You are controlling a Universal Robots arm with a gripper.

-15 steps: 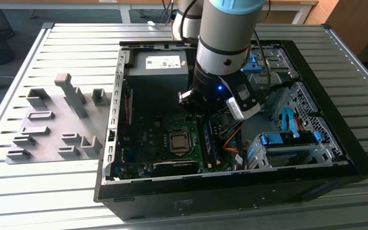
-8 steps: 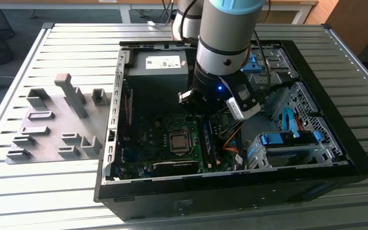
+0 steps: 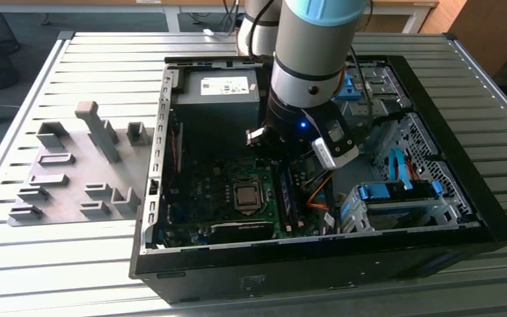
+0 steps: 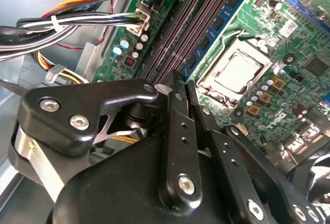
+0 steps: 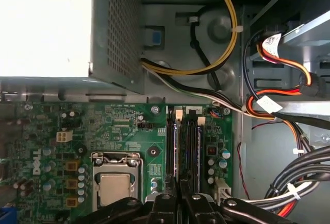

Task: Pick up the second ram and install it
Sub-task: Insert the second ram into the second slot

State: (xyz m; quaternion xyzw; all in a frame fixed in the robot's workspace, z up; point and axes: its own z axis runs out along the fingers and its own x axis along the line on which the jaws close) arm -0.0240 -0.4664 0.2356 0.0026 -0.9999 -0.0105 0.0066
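Inside the open computer case [image 3: 161, 165], the arm's body is hiding much of the motherboard [image 3: 209, 191] in the exterior view. Both wrist views are showing the gripper [image 5: 180, 197] with fingers pressed together on a ram stick, down at the memory slots [image 5: 184, 147]. The second ram [image 4: 219, 26] is sitting seated in a slot, beside the processor socket [image 4: 234, 74].

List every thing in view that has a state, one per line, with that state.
gripper: fingers shut on a ram stick, tips down at the memory slots.
ram stick: seated in a slot beside the processor socket.
memory slots: the one under the fingertips has a ram stick in it.
processor socket: retention frame closed over the chip.
computer case: lying on its side, side panel off.
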